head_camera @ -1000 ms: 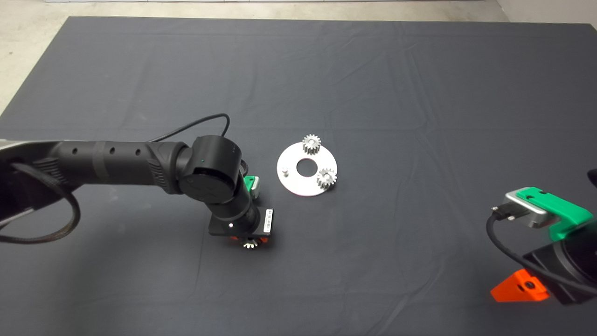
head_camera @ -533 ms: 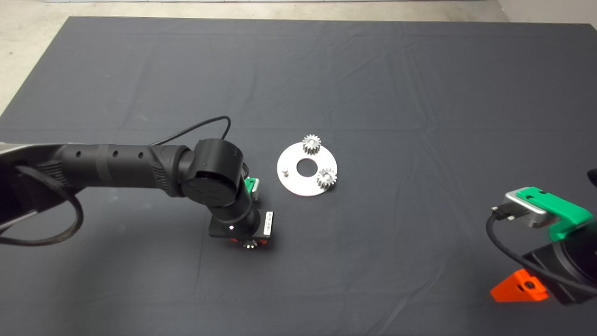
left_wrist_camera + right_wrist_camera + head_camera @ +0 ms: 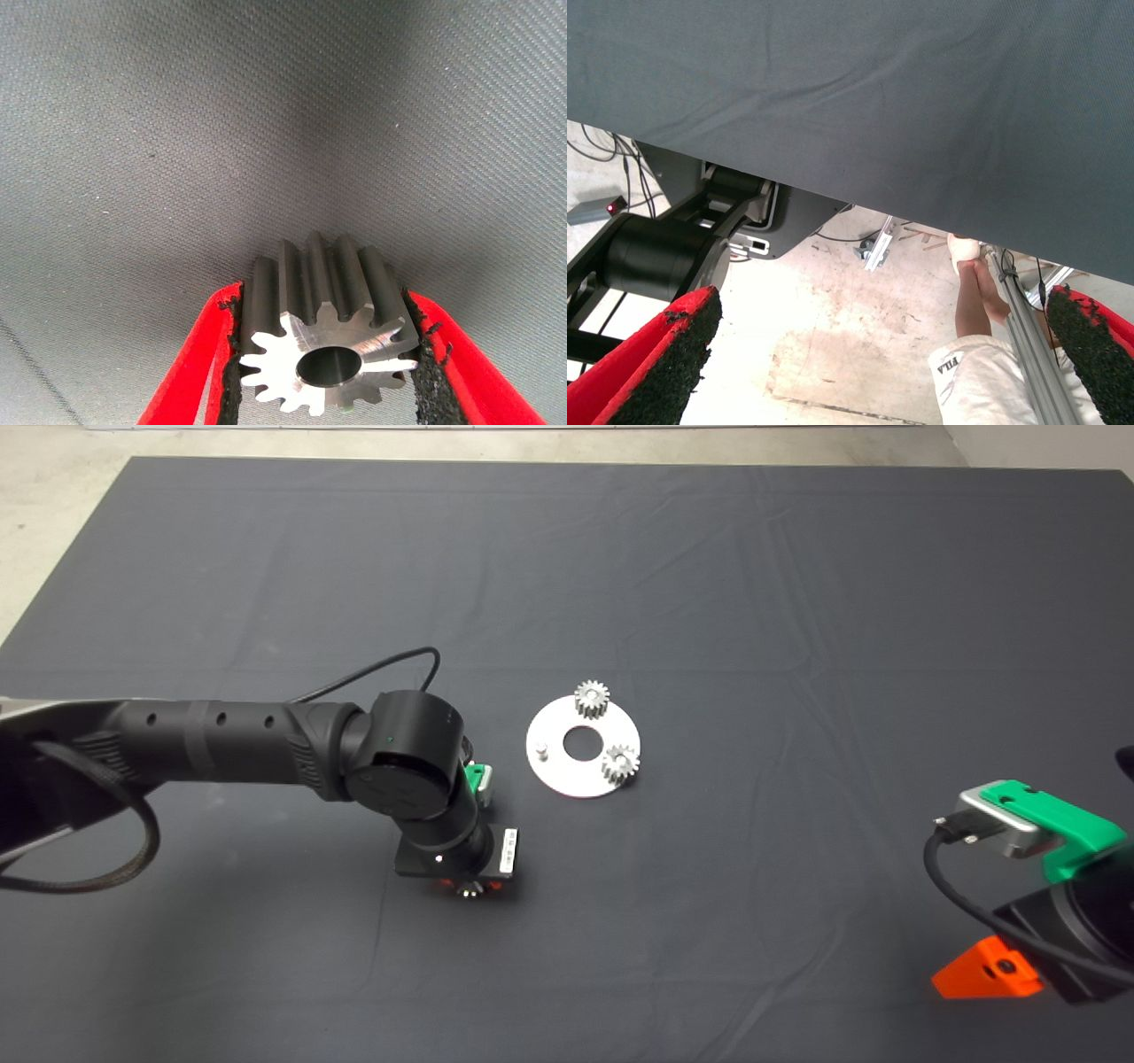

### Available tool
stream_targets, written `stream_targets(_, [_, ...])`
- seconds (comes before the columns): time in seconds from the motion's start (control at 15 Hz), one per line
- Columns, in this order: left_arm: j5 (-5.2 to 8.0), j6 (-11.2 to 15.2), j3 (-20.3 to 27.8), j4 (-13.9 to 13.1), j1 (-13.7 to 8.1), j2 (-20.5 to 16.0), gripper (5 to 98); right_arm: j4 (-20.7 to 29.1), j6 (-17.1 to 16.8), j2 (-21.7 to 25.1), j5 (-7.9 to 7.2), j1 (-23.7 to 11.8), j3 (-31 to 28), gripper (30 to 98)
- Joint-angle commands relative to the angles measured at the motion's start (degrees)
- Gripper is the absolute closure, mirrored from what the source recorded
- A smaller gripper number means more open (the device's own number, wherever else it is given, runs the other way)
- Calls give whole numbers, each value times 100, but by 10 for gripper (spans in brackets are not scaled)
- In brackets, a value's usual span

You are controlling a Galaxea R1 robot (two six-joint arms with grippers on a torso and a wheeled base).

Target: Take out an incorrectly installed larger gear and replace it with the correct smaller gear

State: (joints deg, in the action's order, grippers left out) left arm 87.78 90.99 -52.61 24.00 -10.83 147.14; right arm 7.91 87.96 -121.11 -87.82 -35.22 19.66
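- head view: left gripper (image 3: 470, 886) low over the mat (image 3: 709, 567), well apart from the round plate (image 3: 582, 746).
- left wrist view: fingers (image 3: 205, 354) clamped on a gear (image 3: 326, 336), apparently the smaller gear.
- right gripper (image 3: 983, 967) parked at lower right, fingers apart.
- likely best: lift it and carry it to the plate's empty pin.

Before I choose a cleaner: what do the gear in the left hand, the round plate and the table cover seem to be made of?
The gear in the left hand looks like bare machined metal: grey teeth and a bright face with tool marks. The round plate seems to be pale matte metal, though painted plastic is possible. The table cover looks like dark woven cloth, with creases and a visible weave.
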Motion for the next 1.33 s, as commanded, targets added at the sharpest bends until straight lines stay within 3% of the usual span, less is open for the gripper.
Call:
stream_targets(0.0, [37, 6, 60, -45, 45, 57, 637, 185, 2, 12, -332, -73, -25, 316])
stream_targets(0.33, [48, 6, 120, -71, 2, 187, 652, 176, -6, 4, -332, -73, -25, 316])
stream_targets(0.47, [55, 6, 169, -151, -338, 215, 668, 176, -15, 4, -332, -73, -25, 316])
stream_targets(0.53, [55, 6, 146, -322, -444, 216, 668, 184, -15, 4, -332, -73, -25, 316])
stream_targets(0.67, [57, 50, 139, -865, -980, 268, 668, 185, -15, 4, -332, -73, -25, 316])
stream_targets(0.87, [98, 68, 66, -1196, -1496, 268, 669, 185, -15, -5, -332, -73, -25, 316])
stream_targets(1.0, [107, 68, -173, -1309, -1641, 388, 671, 185, -17, -5, -332, -73, -25, 316])
stream_targets(1.27, [195, -94, -1297, -1319, -1642, 1240, 671, 185, -15, -5, -332, -58, -25, 316])
